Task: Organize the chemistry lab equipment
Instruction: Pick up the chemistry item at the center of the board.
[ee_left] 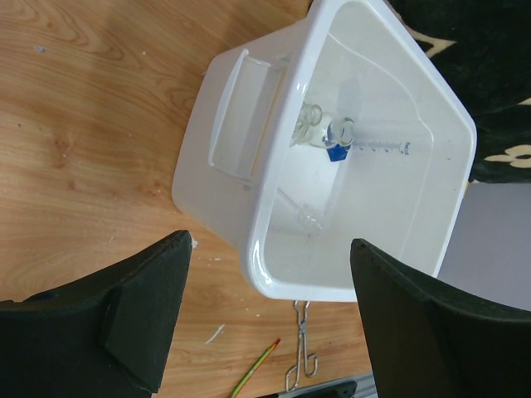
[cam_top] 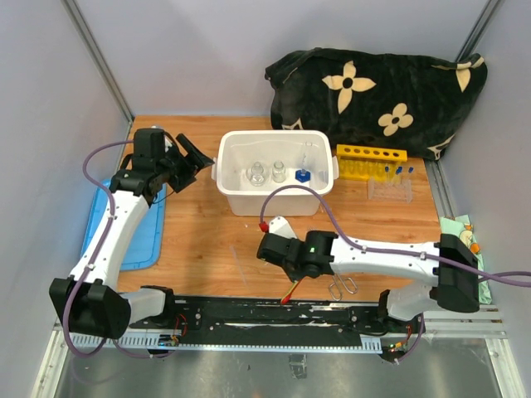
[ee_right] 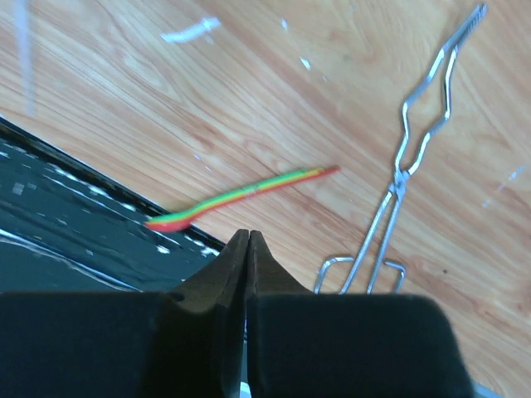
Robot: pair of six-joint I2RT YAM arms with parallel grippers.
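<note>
The white tub [cam_top: 228, 184] holds two small glass beakers [cam_top: 256, 175] and a measuring cylinder with a blue base [cam_top: 303, 176]. My left gripper [cam_top: 202, 160] hovers open just left of the tub; in its wrist view the tub rim [ee_left: 249, 257] lies between the fingers of the left gripper [ee_left: 272, 240]. My right gripper [cam_top: 280, 264] is shut with nothing visible between its jaws, above the front of the table. Just beyond the right gripper [ee_right: 248, 236] lie the red-tipped stick [ee_right: 249, 192] and, to its right, the metal tongs [ee_right: 406, 166]. Both are untouched.
A yellow tube rack [cam_top: 371, 157] and a clear rack [cam_top: 390, 189] with blue-capped tubes stand right of the tub. A black flowered cloth [cam_top: 373, 91] fills the back right. A blue lid [cam_top: 124, 232] lies under the left arm. The black base rail [ee_right: 66, 240] runs along the near edge.
</note>
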